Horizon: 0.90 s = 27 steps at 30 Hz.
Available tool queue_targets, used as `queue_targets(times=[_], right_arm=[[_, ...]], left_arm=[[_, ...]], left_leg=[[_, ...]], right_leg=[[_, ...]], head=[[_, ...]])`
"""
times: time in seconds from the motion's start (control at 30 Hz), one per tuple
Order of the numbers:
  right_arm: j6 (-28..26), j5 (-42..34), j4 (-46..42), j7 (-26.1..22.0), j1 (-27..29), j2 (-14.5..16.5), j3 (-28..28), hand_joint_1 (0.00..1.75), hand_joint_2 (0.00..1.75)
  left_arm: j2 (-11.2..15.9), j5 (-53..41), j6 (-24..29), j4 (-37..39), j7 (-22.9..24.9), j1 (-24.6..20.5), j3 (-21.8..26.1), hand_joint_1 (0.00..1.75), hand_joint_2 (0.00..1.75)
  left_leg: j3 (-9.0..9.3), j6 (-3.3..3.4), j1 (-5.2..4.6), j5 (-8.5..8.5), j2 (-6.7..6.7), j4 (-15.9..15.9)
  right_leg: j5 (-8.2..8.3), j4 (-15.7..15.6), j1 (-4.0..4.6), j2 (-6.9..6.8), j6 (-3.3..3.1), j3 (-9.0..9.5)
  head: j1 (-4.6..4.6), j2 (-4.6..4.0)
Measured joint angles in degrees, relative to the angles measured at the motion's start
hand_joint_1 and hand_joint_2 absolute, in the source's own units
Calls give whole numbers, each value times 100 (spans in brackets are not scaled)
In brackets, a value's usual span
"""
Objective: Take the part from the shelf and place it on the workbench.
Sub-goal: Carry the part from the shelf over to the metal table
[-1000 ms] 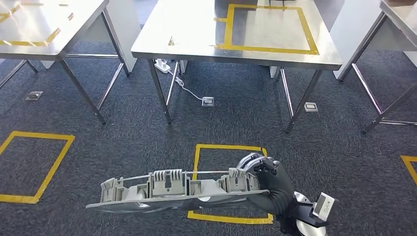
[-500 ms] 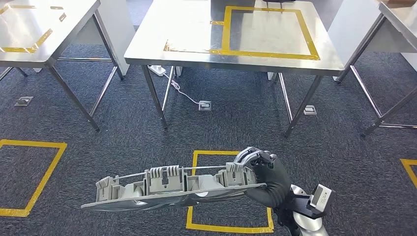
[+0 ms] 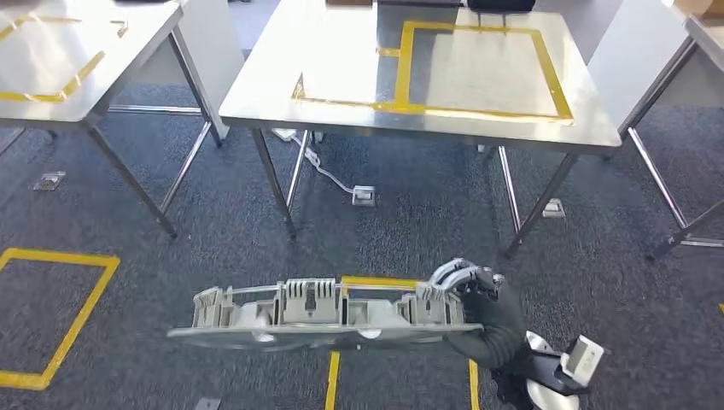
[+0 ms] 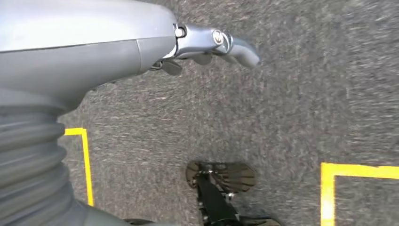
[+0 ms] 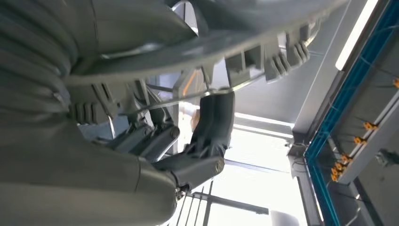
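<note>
Floor: dark grey carpet (image 3: 410, 213) is seen under everything, marked with yellow tape squares (image 3: 51, 316); one of them lies just below the carried load.
Part: a long grey plastic part (image 3: 316, 316) is held out in the air, nearly level, in front of the body and above the floor. It is not yet over any table.
Right hand: the right hand (image 3: 482, 312) is closed on the right end of the part. In the right wrist view the dark fingers (image 5: 214, 117) are wrapped around a thin rod of the part, curled loosely, with gaps to be seen.
Reason of the hold: the grip is taken at one end only, probably so that the long body is kept clear of the legs during walking; some sagging at the free end may be expected.
Left hand: the left hand (image 4: 211, 42) hangs over the carpet and nothing is held in it. Whether its fingers are spread or curled cannot be told.
Workbench: the steel workbench (image 3: 341, 51) with its yellow frame (image 3: 478, 64) stands well ahead, and it is judged to be the place for the part.
</note>
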Motion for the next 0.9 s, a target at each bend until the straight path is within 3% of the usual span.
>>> queue_targets(times=[0.07, 0.17, 0.2, 0.23, 0.27, 0.37, 0.4, 0.43, 0.5, 0.53, 0.6, 0.67, 0.73, 0.77, 0.8, 0.87, 0.9], right_arm=[[8, 8, -38, -2, -60, 1, -14, 175, 175], [8, 5, -62, -3, -150, 3, -26, 175, 175], [7, 4, -67, -3, -161, 3, -32, 175, 175], [2, 8, -76, -2, -167, 3, -40, 175, 175], [-6, 16, -92, -1, -172, 3, -48, 175, 175], [-20, 29, -140, -1, -198, 3, -55, 175, 175], [-5, 16, -147, 0, -209, 3, -54, 175, 175], [21, 2, -152, 1, -222, 3, -52, 175, 175], [75, -23, -156, 3, -275, 3, -47, 175, 175], [94, -27, -155, 3, -324, 3, -41, 175, 175], [108, -33, -146, -1, -443, 5, -30, 175, 175], [119, -38, -124, -3, -511, 8, -22, 175, 175], [147, -47, -98, 2, -519, 9, -17, 175, 175], [163, -55, -90, 3, -521, 9, -15, 175, 175], [174, -63, -85, 3, -523, 9, -14, 175, 175], [179, -73, -83, 0, -524, 9, -15, 175, 175], [175, -69, -83, -1, -515, 8, -17, 175, 175]], left_arm=[[41, 9, 19, -4, -22, -79, -9, 0, 175], [79, 17, 55, -7, -110, -162, -13, 0, 175], [82, 7, 60, -7, -134, -169, -17, 0, 175], [84, -5, 63, -7, -149, -175, -22, 0, 175], [84, -15, 67, -8, -155, -185, -26, 0, 175], [81, -20, 80, -8, -155, -227, -30, 0, 175], [80, -12, 88, -7, -151, -233, -31, 0, 175], [75, 3, 95, -7, -150, -232, -31, 0, 175], [58, 59, 104, -10, -160, -221, -31, 0, 175], [46, 85, 102, -12, -176, -212, -31, 0, 175], [25, 112, 99, -15, -202, -204, -31, 0, 175], [15, 114, 99, -15, -208, -190, -31, 0, 175], [0, 115, 104, -15, -208, -160, -31, 0, 175], [-9, 115, 110, -15, -208, -146, -31, 0, 175], [-19, 115, 118, -15, -209, -137, -31, 0, 175], [-47, 113, 139, -15, -209, -135, -31, 0, 175], [-60, 109, 149, -15, -207, -142, -31, 0, 175]], left_leg=[[-204, -44, 5, -12, 20, 443], [-870, -108, 16, -407, 38, 1424], [-1030, -124, 18, -524, 40, 1565], [-1113, -133, 20, -538, 42, 1540], [-1120, -136, 22, -413, 45, 1338], [-949, -100, 21, 420, 74, 300], [-910, -58, 11, 581, 82, 108], [-899, -7, 6, 645, 85, 18], [-831, 98, 3, 599, 78, 23], [-789, 140, 12, 585, 73, 10], [-698, 201, 16, 533, 66, -8], [-619, 230, 13, 448, 57, -9], [-503, 234, 8, 340, 37, -9], [-426, 230, 4, 279, 26, -9], [-342, 224, -4, 217, 17, -10], [-204, 203, -20, 93, 3, -11], [-155, 179, -28, 34, -6, -14]], right_leg=[[-66, -21, -25, 4, -60, 123], [-209, -25, -35, 2, -98, 290], [-264, -25, -35, 5, -97, 358], [-323, -24, -36, 8, -92, 435], [-387, -24, -38, 11, -84, 522], [-589, -2, -25, 13, -29, 742], [-654, 3, -16, 15, 4, 775], [-694, 26, -7, 20, 42, 801], [-729, 68, -5, 23, 113, 830], [-712, 184, -9, 20, 144, 794], [-746, 680, -25, 10, 191, 487], [-978, 1336, -34, 7, 227, -8], [-1211, 1590, -35, 7, 235, -356], [-1182, 1482, -32, 7, 223, -415], [-1001, 1216, -24, 7, 195, -393], [-370, 516, 16, 10, 104, -260], [-130, 265, 40, 14, 65, -202]], head=[[-24, 0], [-67, 0], [-77, 0], [-85, 0], [-92, 0], [-108, 0], [-108, 0], [-106, 0], [-95, 0], [-90, 0], [-70, 0], [-52, 0], [-45, 0], [-40, 0], [-34, 0], [-25, 0], [-21, 0]])
